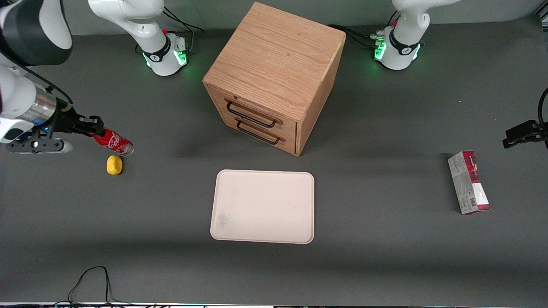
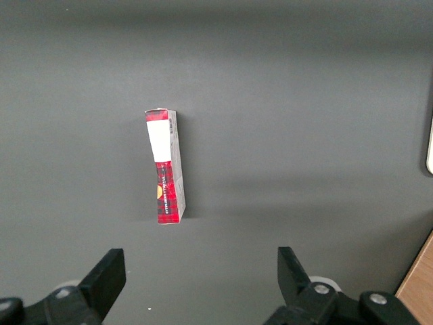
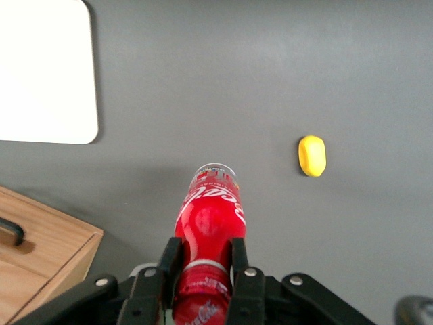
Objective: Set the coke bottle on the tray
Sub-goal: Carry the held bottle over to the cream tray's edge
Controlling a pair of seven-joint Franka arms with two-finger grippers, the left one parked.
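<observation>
Front view shows the working arm's black two-finger gripper (image 1: pixel 90 126) near the working arm's end of the dark grey table (image 1: pixel 385 256), its fingers clamped on the neck end of the small slim red coke bottle with white script lettering (image 1: pixel 114 142). The bottle is tilted, cap end in the gripper and clear base pointing out toward the middle of the table; whether the base rests on the surface or hangs just above it I cannot tell from here. Right wrist view confirms the grip: both black fingers (image 3: pixel 169 261) press against the sides of the coke bottle (image 3: pixel 210 223) just below its cap.

A small yellow rounded lump (image 1: pixel 114 165) lies on the table just beside the bottle's base, nearer the front camera, apart from it.

The large flat cream-white rectangular tray with rounded corners (image 1: pixel 263 205) sits in the middle of the table toward the front edge, well apart from the bottle, with nothing on it. An oak drawer cabinet with two black handles (image 1: pixel 274 77) stands farther from the camera than the tray, turned at an angle. A red-and-grey rectangular carton (image 1: pixel 469 182) lies toward the parked arm's end of the table.
</observation>
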